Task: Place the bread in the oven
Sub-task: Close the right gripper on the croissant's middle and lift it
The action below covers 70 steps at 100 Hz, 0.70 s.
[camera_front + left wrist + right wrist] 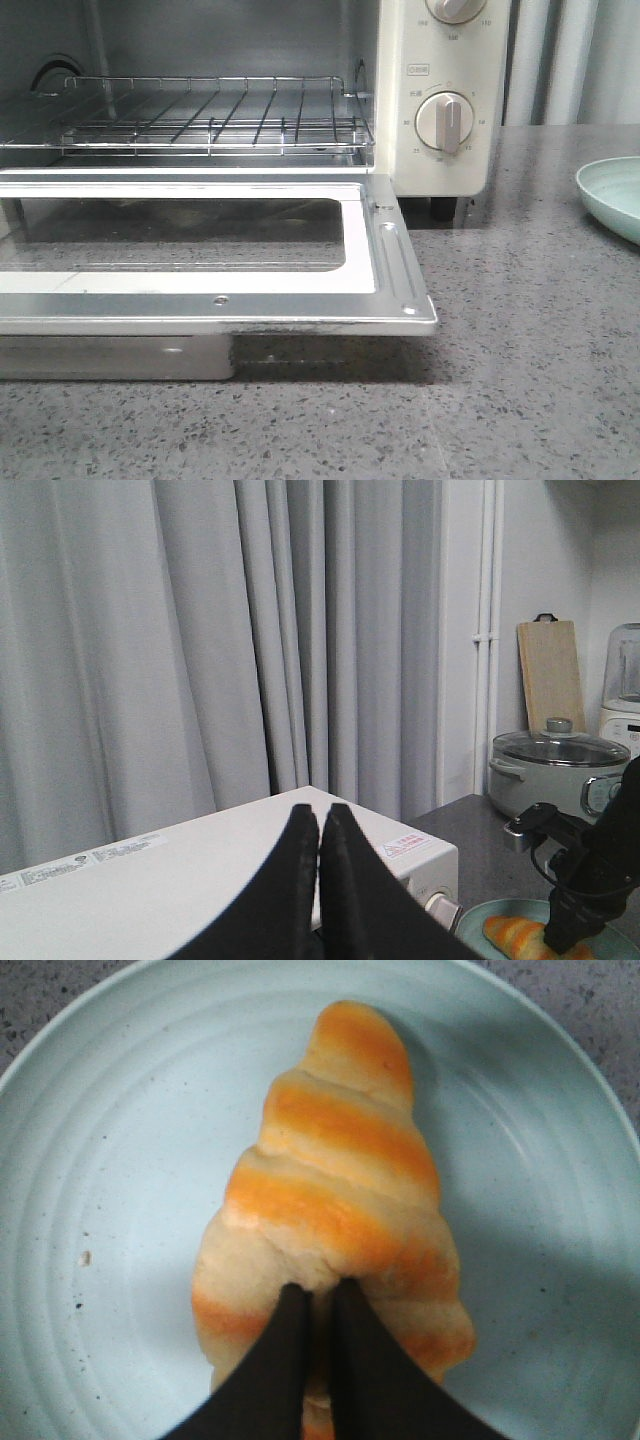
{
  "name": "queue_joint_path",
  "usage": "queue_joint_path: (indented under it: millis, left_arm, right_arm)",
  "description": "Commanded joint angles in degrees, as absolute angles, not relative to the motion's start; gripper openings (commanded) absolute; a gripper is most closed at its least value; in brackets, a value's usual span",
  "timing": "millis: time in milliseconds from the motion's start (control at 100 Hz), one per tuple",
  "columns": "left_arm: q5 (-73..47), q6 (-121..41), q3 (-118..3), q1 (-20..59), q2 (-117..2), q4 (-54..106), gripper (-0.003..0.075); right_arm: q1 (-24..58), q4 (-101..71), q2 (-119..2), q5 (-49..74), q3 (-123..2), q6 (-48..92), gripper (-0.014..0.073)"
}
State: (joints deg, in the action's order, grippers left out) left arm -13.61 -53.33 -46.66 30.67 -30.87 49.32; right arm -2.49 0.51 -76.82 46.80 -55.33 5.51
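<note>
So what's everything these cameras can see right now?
oven: one, cream-white, on the counter, door dropped open
wire rack: one, silver, inside the oven, bare
dials: two, beige, on the oven's front panel
plate: one, pale green, on the counter beside the oven
bread: one, golden-orange with cream stripes, lying on the plate
counter: one, grey speckled
curtain: grey, behind the oven
pot: one, glass-lidded, back of the counter
cutting board: one, wooden, leaning on the wall
left tool: black, shut, above the oven
right tool: black, fingertips close together at the bread
</note>
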Motion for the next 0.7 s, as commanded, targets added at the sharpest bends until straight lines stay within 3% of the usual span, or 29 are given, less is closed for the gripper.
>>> queue_joint_path:
  millis: [0, 370, 690]
  left_arm:
    - [-10.5, -53.2, -48.5, 30.4, -30.5, 49.7, -0.0021]
    - [-8.6, -53.2, -48.5, 30.1, -25.0, 43.1, -0.0022]
    - [-15.0, -53.1, -48.3, 19.0, -24.4, 42.5, -0.0022]
  right_arm:
    - [-2.5, 1.1, -75.0, 48.6, -56.7, 6.0, -0.0071]
    - [-2.4, -0.9, -62.2, 54.4, -56.7, 6.1, -0.0071]
    - [3.6, -7.2, -51.1, 61.6, -56.7, 9.4, -0.0071]
